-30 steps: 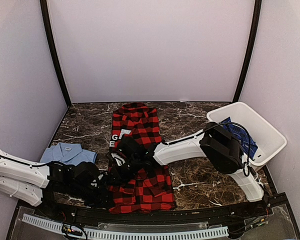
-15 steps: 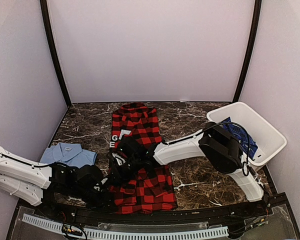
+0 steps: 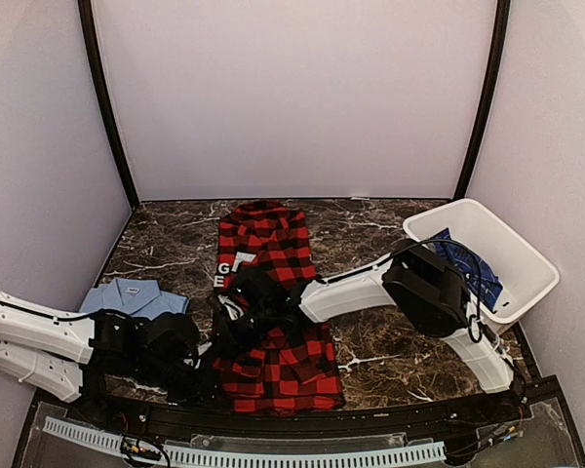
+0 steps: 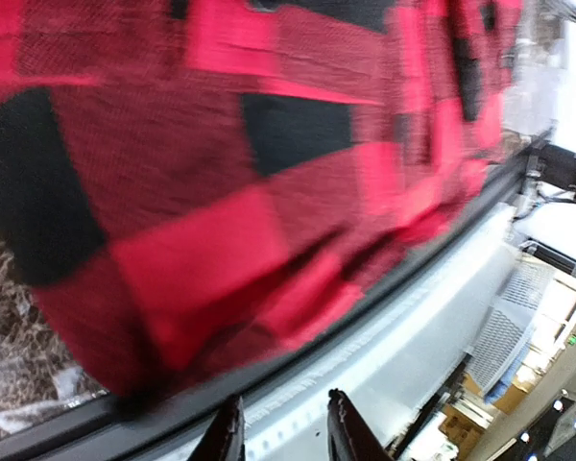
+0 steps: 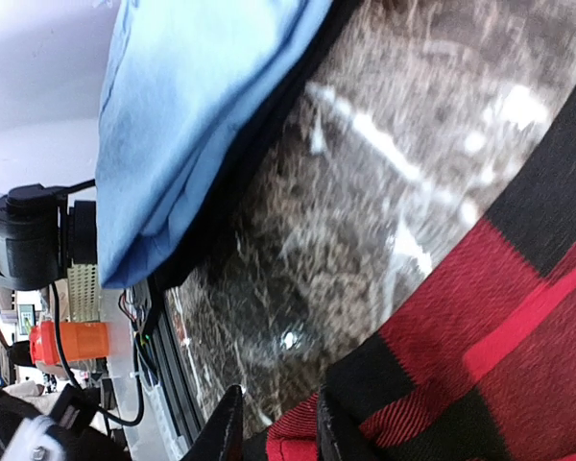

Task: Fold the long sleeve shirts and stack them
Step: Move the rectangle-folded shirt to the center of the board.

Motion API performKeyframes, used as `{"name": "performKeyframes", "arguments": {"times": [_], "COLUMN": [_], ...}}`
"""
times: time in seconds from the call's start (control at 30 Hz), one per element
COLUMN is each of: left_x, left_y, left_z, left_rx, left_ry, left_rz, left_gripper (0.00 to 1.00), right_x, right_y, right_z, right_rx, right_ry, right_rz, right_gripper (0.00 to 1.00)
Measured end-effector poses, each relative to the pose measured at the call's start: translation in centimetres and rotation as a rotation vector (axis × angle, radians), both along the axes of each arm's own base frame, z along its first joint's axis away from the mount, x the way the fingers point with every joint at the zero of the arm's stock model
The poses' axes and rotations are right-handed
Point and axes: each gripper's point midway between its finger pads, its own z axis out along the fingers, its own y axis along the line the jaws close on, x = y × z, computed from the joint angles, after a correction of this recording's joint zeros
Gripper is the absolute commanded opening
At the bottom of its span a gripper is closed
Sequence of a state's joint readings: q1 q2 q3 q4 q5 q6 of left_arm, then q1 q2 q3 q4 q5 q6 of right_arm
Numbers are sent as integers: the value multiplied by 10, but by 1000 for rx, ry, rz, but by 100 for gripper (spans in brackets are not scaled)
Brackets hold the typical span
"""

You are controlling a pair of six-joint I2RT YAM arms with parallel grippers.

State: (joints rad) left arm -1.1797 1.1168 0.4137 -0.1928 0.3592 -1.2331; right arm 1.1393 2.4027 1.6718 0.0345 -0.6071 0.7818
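The red-and-black checked flannel shirt (image 3: 273, 253) lies lengthwise down the middle of the marble table, its white label lettering showing. My right gripper (image 3: 232, 314) rests on its left edge; in the right wrist view the gripper (image 5: 276, 427) has the flannel's (image 5: 499, 336) edge between its fingers. My left gripper (image 3: 203, 363) sits just left of the flannel's lower corner; the left wrist view shows the gripper (image 4: 286, 432) open and empty below the flannel (image 4: 221, 173). A folded light blue shirt (image 3: 132, 297) (image 5: 192, 106) lies at the left. A dark blue patterned shirt (image 3: 468, 261) sits in the basket.
A white plastic basket (image 3: 517, 241) stands tilted at the table's right side, behind the right arm. A white perforated rail (image 3: 273, 453) (image 4: 413, 317) runs along the near edge. Dark marble (image 3: 370, 341) shows right of the flannel. Lavender walls close in three sides.
My left gripper has opened, let go of the flannel's lower corner and drawn back a little to the left. The flannel's lower part has settled. The right gripper stays put.
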Motion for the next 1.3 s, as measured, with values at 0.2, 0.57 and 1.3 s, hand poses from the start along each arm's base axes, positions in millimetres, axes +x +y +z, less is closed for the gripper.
{"name": "performKeyframes", "arguments": {"times": [0.2,0.57,1.3], "left_x": [37,70,80], "left_y": [5,14,43], "left_z": [22,32,-4], "left_rx": [-79,-48,7], "left_ry": [-56,-130,-126], "left_rz": [93,131,140], "left_gripper": [29,30,25], "right_x": [35,62,31], "right_y": [6,11,-133], "right_z": [2,9,91], "right_rx": [65,68,-56], "right_ry": [-46,-105,-205], "right_rz": [-33,-27,-204], "right_gripper": [25,37,43]}}
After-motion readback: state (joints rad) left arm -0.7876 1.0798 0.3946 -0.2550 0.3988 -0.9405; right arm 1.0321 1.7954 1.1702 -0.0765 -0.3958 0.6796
